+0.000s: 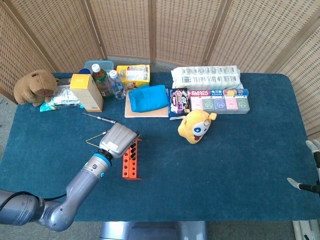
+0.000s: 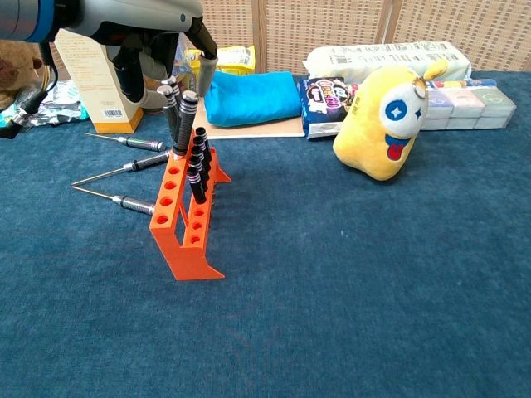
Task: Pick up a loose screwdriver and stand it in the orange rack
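Note:
The orange rack [image 2: 184, 225] stands on the blue cloth left of centre, leaning to the left, with several black-handled screwdrivers in its right row. My left hand [image 2: 158, 51] hovers over its far end and grips a black-handled screwdriver [image 2: 183, 124] whose tip sits at the rack's far hole. From above, the left hand [image 1: 117, 140] covers the far end of the orange rack [image 1: 132, 160]. Three loose screwdrivers [image 2: 126, 170] lie on the cloth left of the rack. Only the fingertips of my right hand [image 1: 311, 165] show at the right edge, apart and holding nothing.
A yellow plush toy [image 2: 383, 124] sits right of the rack. Along the back stand a tan box [image 2: 98, 79], a blue pouch [image 2: 250, 95] on a board, snack packets [image 2: 325, 95] and a row of pastel boxes [image 1: 220, 103]. A brown plush [image 1: 34, 86] sits far left.

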Tool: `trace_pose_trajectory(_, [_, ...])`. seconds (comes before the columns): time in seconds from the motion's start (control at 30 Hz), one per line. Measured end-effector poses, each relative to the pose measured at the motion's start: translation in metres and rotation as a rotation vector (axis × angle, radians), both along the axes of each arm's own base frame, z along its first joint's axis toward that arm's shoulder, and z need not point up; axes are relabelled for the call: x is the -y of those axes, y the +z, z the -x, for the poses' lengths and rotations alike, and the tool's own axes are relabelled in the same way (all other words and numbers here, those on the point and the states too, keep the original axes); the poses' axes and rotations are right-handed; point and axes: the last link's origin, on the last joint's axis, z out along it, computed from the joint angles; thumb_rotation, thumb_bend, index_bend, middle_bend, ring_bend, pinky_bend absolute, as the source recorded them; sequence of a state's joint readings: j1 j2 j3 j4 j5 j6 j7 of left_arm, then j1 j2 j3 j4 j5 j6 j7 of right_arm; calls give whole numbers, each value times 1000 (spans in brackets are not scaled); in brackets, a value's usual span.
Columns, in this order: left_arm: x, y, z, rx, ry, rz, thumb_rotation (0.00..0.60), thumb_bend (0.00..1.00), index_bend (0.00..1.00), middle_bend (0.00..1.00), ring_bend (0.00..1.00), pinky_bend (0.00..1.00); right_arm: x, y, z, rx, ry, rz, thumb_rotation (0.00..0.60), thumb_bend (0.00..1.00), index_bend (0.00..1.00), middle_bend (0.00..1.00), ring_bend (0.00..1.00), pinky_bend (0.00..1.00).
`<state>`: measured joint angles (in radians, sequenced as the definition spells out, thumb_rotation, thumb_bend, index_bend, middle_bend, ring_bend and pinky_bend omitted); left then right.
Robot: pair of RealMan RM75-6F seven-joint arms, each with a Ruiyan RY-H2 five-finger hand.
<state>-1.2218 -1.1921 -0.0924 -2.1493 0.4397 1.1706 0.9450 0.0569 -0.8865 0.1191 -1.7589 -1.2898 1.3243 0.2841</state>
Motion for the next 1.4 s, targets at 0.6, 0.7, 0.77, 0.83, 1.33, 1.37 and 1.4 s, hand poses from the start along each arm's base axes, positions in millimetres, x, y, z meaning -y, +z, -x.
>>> trace_pose_trajectory(0.6, [3,11,0,15,1,-7,600,380,392,1000,1000,1000,0,1,0,1,-1,5,600,0,0,0,0,0])
trace_pose_trajectory(0.7, [3,12,1,17,6,-3,600,380,392,1000,1000,1000,0,1,0,1,0,6,600,0,0,0,0,0])
trace_pose_trajectory(0.77, [3,13,0,21,2,-8,600,380,393,1000,1000,1000,0,1,0,1,0,4,600,0,0,0,0,0])
trace_pose_trajectory(0.83, [2,14,-1,31,-5,-15,600,380,392,1000,1000,1000,0,1,0,1,0,2,600,0,0,0,0,0])
trace_pose_trajectory(1.33, [-3,-2,-8,23,-2,6,600,380,392,1000,1000,1000,0,3,1,5,-4,9,600,0,0,0,0,0])
trace_pose_trajectory(1.37, [-3,-3,-8,18,1,6,600,380,392,1000,1000,1000,0,3,2,6,-4,9,600,0,0,0,0,0])
trace_pose_trajectory(1.4, [-3,-3,-8,16,4,6,600,380,392,1000,1000,1000,0,3,2,6,-3,9,600,0,0,0,0,0])
